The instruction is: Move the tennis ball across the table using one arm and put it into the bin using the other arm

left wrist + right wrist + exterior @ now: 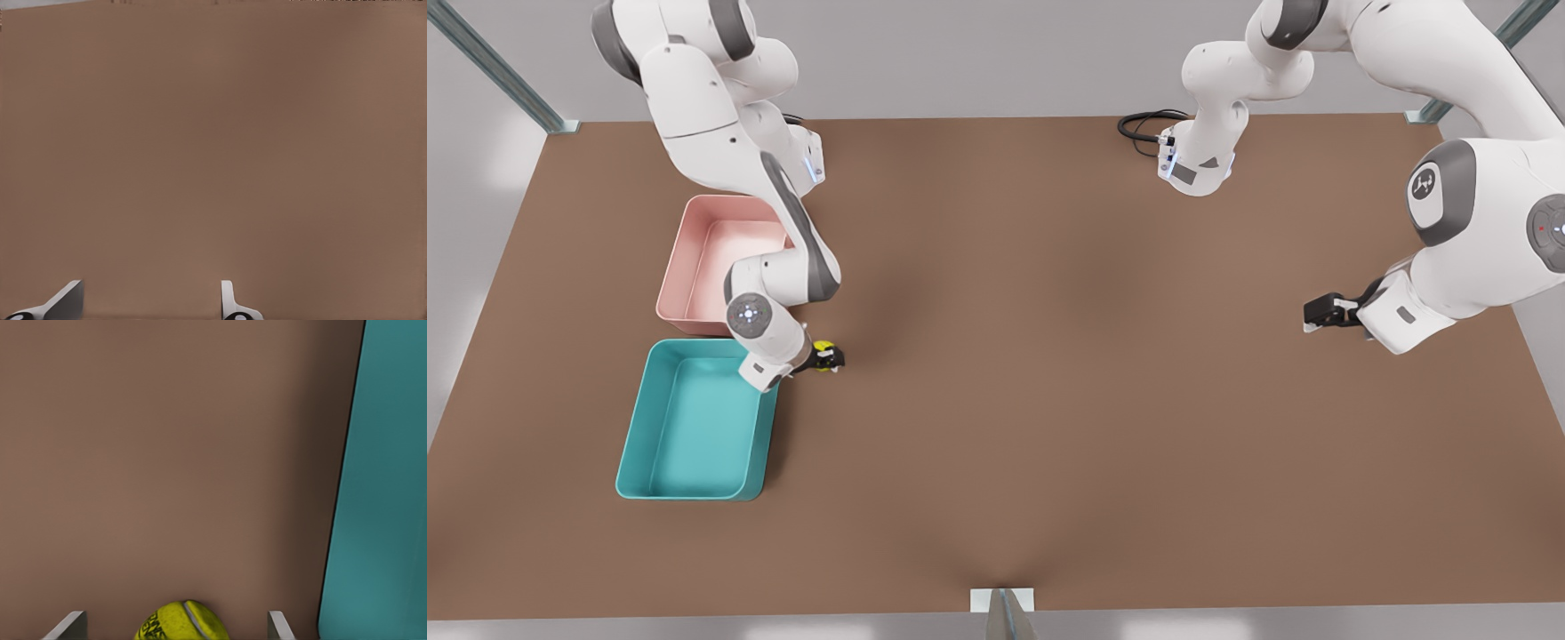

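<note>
Tennis ball [822,348]: mostly covered by right claw [829,358] in front view; contact cannot be told. Right wrist view: ball's lower part cut by frame edge. Teal bin [377,493]: one wall visible, rest cropped. Pink bin [694,258]: 3 o'clock side hidden behind arm.

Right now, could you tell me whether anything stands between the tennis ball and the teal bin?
One finger of the right gripper does. The tennis ball sits between the right gripper's open jaws on bare table, just beside the teal bin; only that finger and the bin's own wall lie between. The left gripper waits far off, open.
</note>
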You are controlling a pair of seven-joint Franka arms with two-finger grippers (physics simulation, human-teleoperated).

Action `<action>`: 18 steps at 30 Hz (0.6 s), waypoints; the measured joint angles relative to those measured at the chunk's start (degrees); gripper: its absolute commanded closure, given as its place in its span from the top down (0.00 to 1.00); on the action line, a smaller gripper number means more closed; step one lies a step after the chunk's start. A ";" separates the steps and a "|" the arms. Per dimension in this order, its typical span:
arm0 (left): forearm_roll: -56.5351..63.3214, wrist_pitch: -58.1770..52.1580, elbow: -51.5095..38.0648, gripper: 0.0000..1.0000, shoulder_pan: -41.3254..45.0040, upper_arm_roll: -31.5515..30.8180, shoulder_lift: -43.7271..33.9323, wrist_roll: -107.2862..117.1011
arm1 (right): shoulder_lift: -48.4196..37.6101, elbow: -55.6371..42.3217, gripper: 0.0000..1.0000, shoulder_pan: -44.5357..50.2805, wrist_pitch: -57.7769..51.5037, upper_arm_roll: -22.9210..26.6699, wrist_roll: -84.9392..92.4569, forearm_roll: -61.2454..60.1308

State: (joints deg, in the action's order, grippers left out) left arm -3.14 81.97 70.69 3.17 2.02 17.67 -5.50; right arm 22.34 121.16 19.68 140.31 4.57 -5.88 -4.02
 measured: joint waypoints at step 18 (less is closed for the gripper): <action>0.07 0.24 0.00 1.00 -0.10 0.16 0.24 4.84 | 3.41 1.85 1.00 1.04 1.79 -0.09 -2.97 0.00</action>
State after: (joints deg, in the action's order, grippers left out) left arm -3.07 82.21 70.69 3.07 2.19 17.91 -0.66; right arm 25.75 123.01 20.71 142.10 4.48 -8.85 -4.02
